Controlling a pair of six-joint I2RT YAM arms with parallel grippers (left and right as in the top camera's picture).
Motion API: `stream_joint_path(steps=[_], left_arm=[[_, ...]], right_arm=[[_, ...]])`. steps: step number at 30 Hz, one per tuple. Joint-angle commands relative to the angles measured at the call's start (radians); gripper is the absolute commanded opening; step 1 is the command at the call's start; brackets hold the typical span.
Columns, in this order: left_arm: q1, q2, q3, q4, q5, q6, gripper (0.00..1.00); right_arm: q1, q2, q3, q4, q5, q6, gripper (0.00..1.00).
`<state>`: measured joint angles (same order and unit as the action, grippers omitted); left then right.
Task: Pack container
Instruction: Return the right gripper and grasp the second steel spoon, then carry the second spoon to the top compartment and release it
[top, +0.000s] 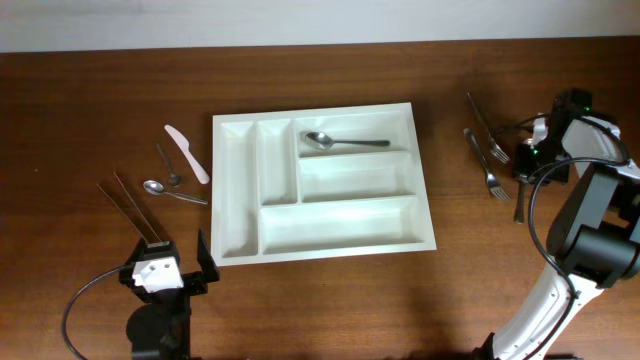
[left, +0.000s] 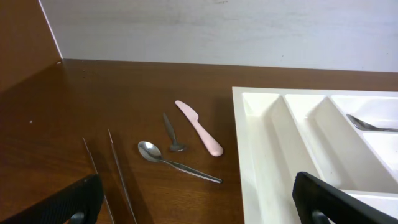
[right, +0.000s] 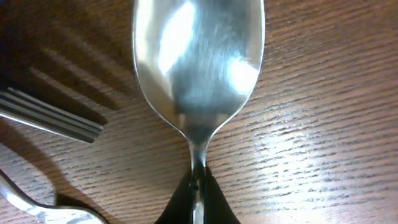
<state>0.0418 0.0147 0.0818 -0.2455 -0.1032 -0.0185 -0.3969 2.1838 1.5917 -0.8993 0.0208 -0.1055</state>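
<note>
From overhead, the tray (top: 340, 225) lies in the middle of the worktop (top: 80, 100), with one packed spoon (top: 345, 142) in its far long compartment and the other four compartments bare. My right gripper (top: 523, 165) is down on the worktop well to the tray's right, just beside two forks (top: 487, 165). My left gripper (top: 172, 262) waits near the tray's near-left corner. Between it and the far edge lie a pink knife (top: 187, 154), a little spoon (top: 167, 165), a loose spoon (top: 172, 190) and two thin sticks (top: 130, 205).

My left wrist view shows the left gripper (left: 199, 211) spread wide and holding nothing, the tray's wall (left: 239, 124) to its right and the loose cutlery straight ahead.

My right wrist view shows the right gripper (right: 198, 199) pinched shut on the thin neck of a big spoon (right: 198, 62). Fork tines (right: 50, 115) lie just to one side, and a second fork (right: 31, 205) curves in below.

That neck is narrow and slick, so I judge the heavy bowl could swing or slip out once lifted. The forks are close enough to be nudged as I rise. Nothing stands between here and the tray, but a drooping spoon might clip its wall.
</note>
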Motion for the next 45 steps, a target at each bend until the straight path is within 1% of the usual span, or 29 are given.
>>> stream_joint_path(steps=[1, 6, 10, 24, 29, 31, 33, 36, 40, 43, 45], left_arm=[[0.007, -0.01, -0.006, 0.003, 0.013, 0.016, 0.99], [0.007, -0.01, -0.006, 0.003, 0.013, 0.016, 0.99], [0.007, -0.01, -0.006, 0.003, 0.013, 0.016, 0.99], [0.007, -0.01, -0.006, 0.003, 0.013, 0.016, 0.99], [0.007, -0.01, -0.006, 0.003, 0.013, 0.015, 0.99], [0.007, -0.01, -0.006, 0.003, 0.013, 0.015, 0.99], [0.007, -0.01, -0.006, 0.003, 0.013, 0.016, 0.99], [0.007, -0.01, -0.006, 0.003, 0.013, 0.016, 0.99], [0.007, -0.01, -0.006, 0.003, 0.013, 0.016, 0.99], [0.007, -0.01, -0.006, 0.003, 0.013, 0.016, 0.99], [0.007, -0.01, -0.006, 0.003, 0.013, 0.015, 0.99]], right_arm=[[-0.005, 0.05, -0.05, 0.002, -0.012, 0.006, 0.04], [-0.015, 0.05, -0.048, 0.006, -0.013, 0.009, 0.04], [-0.031, 0.05, -0.012, -0.021, -0.013, 0.009, 0.04], [-0.048, 0.046, 0.308, -0.159, -0.013, 0.003, 0.04], [-0.04, 0.046, 0.389, -0.195, -0.038, -0.077, 0.04], [-0.03, 0.045, 0.421, -0.207, -0.045, -0.083, 0.04], [-0.011, 0.045, 0.465, -0.212, -0.096, -0.123, 0.04], [0.02, 0.045, 0.523, -0.212, -0.109, -0.127, 0.04], [0.081, 0.045, 0.609, -0.211, -0.173, -0.195, 0.04], [0.138, 0.045, 0.669, -0.203, -0.188, -0.22, 0.04], [0.18, 0.045, 0.693, -0.196, -0.201, -0.266, 0.04]])
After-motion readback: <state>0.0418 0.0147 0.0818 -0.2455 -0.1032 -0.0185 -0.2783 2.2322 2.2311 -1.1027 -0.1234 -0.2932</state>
